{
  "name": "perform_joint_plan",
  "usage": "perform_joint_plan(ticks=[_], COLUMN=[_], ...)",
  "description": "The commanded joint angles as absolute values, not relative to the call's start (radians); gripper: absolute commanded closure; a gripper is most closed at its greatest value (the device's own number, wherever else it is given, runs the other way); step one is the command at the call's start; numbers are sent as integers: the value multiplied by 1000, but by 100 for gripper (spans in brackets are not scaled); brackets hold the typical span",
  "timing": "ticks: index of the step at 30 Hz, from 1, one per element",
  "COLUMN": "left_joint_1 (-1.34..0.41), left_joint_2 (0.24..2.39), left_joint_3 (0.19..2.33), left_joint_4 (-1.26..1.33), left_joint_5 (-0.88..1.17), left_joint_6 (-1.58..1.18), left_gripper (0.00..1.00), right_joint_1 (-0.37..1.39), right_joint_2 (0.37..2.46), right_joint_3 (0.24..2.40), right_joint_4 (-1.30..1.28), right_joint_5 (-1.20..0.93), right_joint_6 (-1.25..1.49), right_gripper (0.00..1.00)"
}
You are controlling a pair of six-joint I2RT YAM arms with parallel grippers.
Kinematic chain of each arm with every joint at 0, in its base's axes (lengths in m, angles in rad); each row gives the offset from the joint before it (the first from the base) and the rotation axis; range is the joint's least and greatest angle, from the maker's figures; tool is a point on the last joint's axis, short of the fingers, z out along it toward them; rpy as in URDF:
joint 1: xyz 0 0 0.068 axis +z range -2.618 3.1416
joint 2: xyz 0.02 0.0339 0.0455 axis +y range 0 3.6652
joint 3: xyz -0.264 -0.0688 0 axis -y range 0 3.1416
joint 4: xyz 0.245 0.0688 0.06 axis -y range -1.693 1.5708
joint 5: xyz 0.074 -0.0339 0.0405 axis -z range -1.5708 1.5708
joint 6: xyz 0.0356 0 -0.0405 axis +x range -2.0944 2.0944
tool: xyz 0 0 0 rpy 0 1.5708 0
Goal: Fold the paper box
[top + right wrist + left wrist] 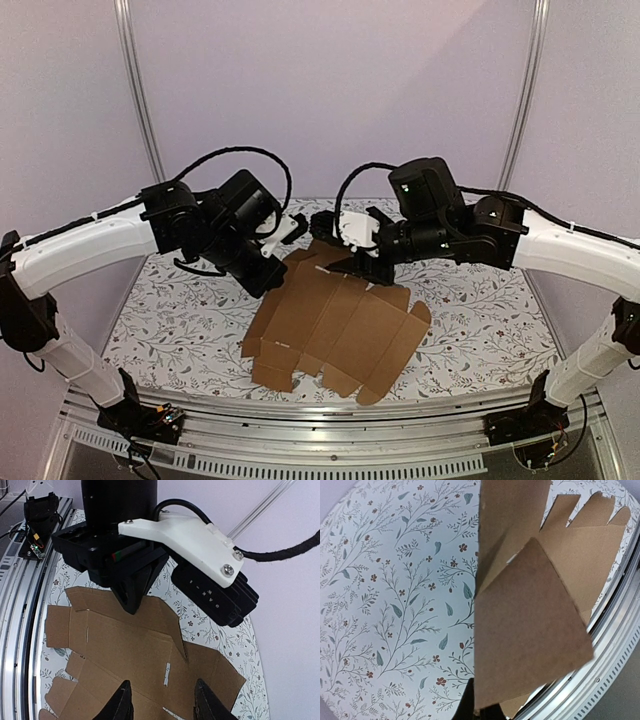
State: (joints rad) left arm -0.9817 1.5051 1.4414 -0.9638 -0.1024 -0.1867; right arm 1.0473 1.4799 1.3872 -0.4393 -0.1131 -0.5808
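The paper box (335,325) is a brown die-cut cardboard sheet held up at a tilt over mid-table, its tabbed flaps spread toward the front edge. My left gripper (272,275) is shut on the sheet's far-left flap. In the left wrist view that flap (530,625) stands raised and folded, pinched at the jaws (480,711). My right gripper (358,265) hovers over the sheet's far edge. In the right wrist view its fingers (122,702) stand apart above the creased panel (130,650), with nothing between them. The left gripper (131,592) shows there too, nipping the flap's edge.
A floral tablecloth (180,320) covers the table. An aluminium rail (330,410) runs along the front edge by the arm bases. Metal frame posts (140,90) rise at the back corners. The two wrists are close together over the sheet's far side.
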Motion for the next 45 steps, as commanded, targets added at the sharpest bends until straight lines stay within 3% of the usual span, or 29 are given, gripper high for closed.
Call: perform_joint_plan(ticks=[1, 12, 18, 23, 27, 31, 35, 38, 39, 45], left_joint_1=[-999, -1002, -1007, -1009, -1009, -1010, -1008, -1005, -1003, -963], left_joint_2=[1501, 1452, 1435, 1430, 1414, 1389, 1345, 1303, 1286, 1124], left_joint_3=[1456, 1417, 1391, 1376, 1362, 1345, 1320, 1294, 1283, 1162], left_joint_4=[-978, -924, -898, -884, -868, -839, -804, -774, -762, -636], left_joint_5=[-101, -9, 40, 48, 47, 50, 22, 3, -23, -64], left_joint_6=[-177, -193, -205, -208, -209, -216, -227, -245, -250, -293], left_gripper=[100, 100, 100, 100, 100, 99, 72, 44, 30, 1], right_joint_1=[1060, 1090, 1095, 1099, 1100, 1104, 1106, 1105, 1106, 1105], right_joint_2=[1519, 1592, 1600, 1602, 1597, 1589, 1565, 1538, 1526, 1474], right_joint_3=[1400, 1410, 1409, 1408, 1406, 1393, 1369, 1352, 1346, 1327], right_joint_4=[-320, -266, -256, -255, -258, -263, -262, -260, -261, -268], right_joint_5=[-62, -53, -48, -45, -43, -39, -28, 11, 36, 169], right_joint_6=[-566, -584, -582, -586, -587, -591, -596, -597, -596, -523], right_gripper=[59, 59, 65, 77, 98, 100, 100, 100, 100, 100])
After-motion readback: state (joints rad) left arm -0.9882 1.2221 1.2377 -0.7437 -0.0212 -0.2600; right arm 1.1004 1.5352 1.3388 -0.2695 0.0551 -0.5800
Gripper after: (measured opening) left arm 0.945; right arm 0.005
